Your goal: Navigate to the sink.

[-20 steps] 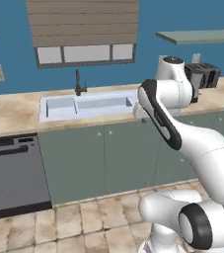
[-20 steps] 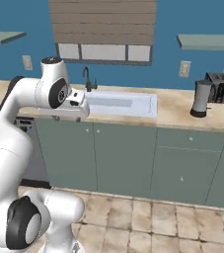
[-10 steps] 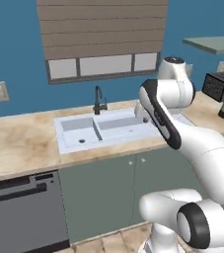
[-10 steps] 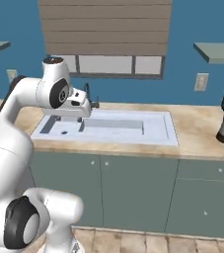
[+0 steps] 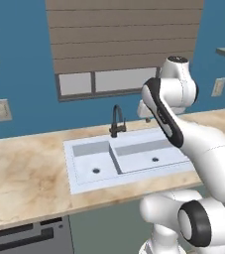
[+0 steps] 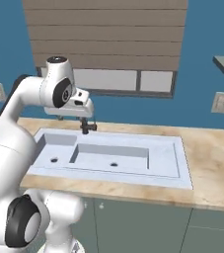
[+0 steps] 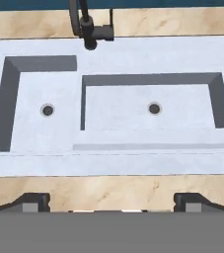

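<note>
In beige counter [image 5: 25, 178], sink [image 5: 129, 158] runs lengthwise w/ wall.

Before me a beige marbled counter [image 5: 25, 173] carries the sink [image 5: 129, 158], set into it, faucet [image 5: 116, 119] behind

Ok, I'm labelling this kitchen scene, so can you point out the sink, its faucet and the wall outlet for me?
sink [image 7: 133, 54], hand view, on the flat rim behind the basins.
faucet [image 5: 116, 119], left base view, on its dark curved neck.
wall outlet [image 6: 221, 102], right base view, on the plate's face.
</note>
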Controlling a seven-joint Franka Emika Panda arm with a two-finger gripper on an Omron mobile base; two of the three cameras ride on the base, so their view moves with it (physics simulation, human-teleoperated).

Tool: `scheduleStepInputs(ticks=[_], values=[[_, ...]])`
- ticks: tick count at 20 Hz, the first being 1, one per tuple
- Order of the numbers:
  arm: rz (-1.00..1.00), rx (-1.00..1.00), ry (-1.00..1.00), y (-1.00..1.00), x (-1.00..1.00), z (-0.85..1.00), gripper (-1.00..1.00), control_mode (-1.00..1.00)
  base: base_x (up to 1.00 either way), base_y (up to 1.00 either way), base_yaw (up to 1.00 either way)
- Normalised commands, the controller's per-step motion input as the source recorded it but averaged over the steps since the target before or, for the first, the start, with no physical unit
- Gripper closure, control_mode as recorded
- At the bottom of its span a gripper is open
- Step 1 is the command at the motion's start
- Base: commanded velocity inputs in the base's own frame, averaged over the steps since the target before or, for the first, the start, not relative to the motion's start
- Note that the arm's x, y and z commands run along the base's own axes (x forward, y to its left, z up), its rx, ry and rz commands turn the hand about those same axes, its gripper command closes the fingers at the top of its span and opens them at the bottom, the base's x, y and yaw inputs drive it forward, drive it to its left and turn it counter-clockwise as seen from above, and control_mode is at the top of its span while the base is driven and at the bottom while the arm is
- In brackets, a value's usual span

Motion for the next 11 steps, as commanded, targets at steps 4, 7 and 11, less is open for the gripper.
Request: scheduleStepInputs(ticks=[4,7,11], values=[[0.00,0.00,0.00,0.00,0.00,0.00,-1.00,1.00,0.35,-0.19,0.14],[0.00,0.00,0.00,0.00,0.00,0.00,-1.00,1.00,0.00,0.00,0.01],[0.00,0.00,0.00,0.00,0.00,0.00,-1.00,1.00,0.00,0.00,0.00]])
